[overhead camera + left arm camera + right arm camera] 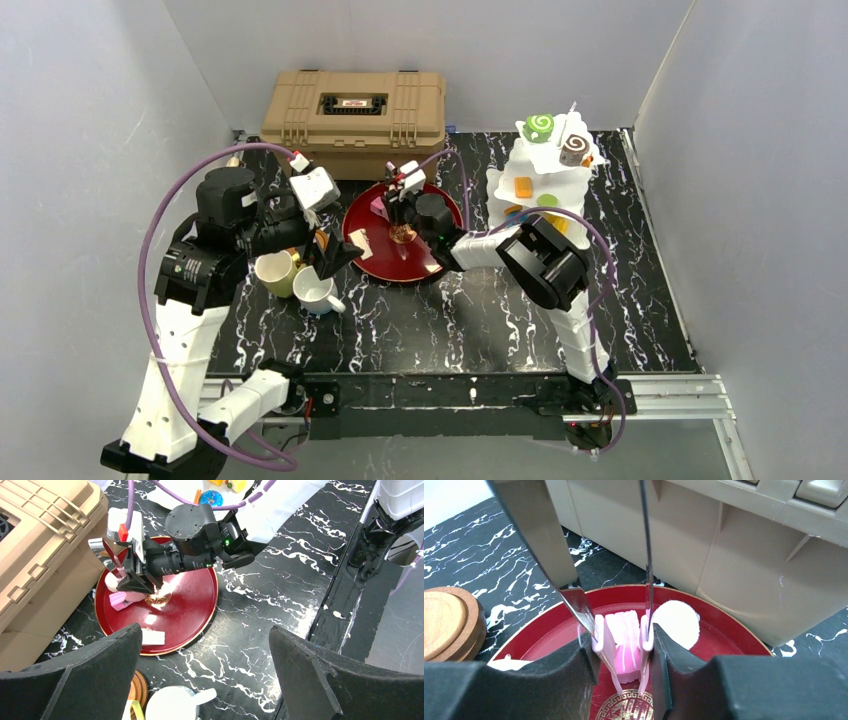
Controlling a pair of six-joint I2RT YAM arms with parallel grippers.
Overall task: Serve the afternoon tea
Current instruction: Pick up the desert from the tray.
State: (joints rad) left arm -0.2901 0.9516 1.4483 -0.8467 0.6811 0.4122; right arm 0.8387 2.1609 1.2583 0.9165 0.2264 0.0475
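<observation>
Cake (624,630), a pink slice, is sitting on the red tray (734,635), where the right gripper (621,655) is squeezing tongs (574,600) whose tips are pinching it, seemingly to lift it without crushing. Left gripper (205,675) is hanging wide apart above the white mug (315,292), probably waiting.

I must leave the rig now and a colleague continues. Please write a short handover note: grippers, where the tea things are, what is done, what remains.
Left gripper: open, empty, above the white mug and yellow mug beside the red tray.
Right gripper: shut on the tongs, whose tips are around a pink cake at the tray.
Not done: a white round piece still lies on the tray.
Left: let go of the cake. The green roll, brown roll and other pastries are on the white stand. The coasters are stacked by the tray, and the mugs are not served.
</observation>
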